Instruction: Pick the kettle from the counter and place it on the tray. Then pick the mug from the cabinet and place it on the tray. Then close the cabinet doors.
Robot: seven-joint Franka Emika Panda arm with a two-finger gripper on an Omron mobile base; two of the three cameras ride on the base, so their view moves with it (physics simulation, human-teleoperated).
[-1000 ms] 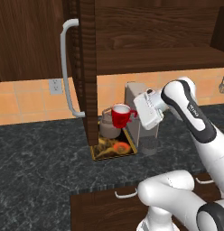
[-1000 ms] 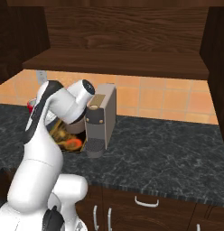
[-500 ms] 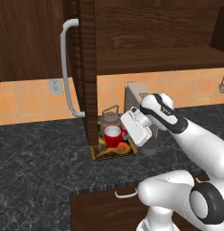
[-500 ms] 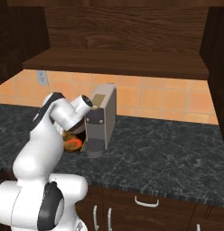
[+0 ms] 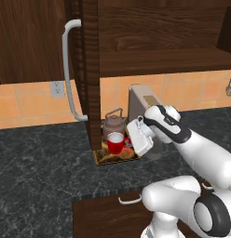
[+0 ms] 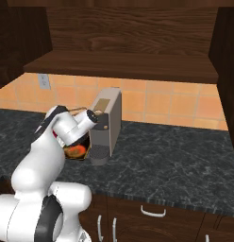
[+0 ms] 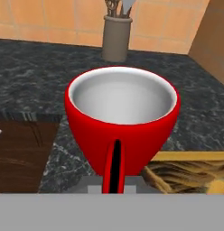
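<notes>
Tray [image 5: 102, 158]: one kettle; gripper: one mug [image 5: 115, 142].

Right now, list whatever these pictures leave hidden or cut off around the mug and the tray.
- Mug base, hand view: hidden behind the gripper, so contact with the tray is unclear.
- Fingers on the mug, left base view: covered by the white hand.
- Tray, right base view: mostly behind the arm.
- Kettle bottom, left base view: behind the mug.

One kettle [image 5: 114, 122], one mug [image 5: 115, 142], seemingly one tray [image 5: 104, 158].
</notes>
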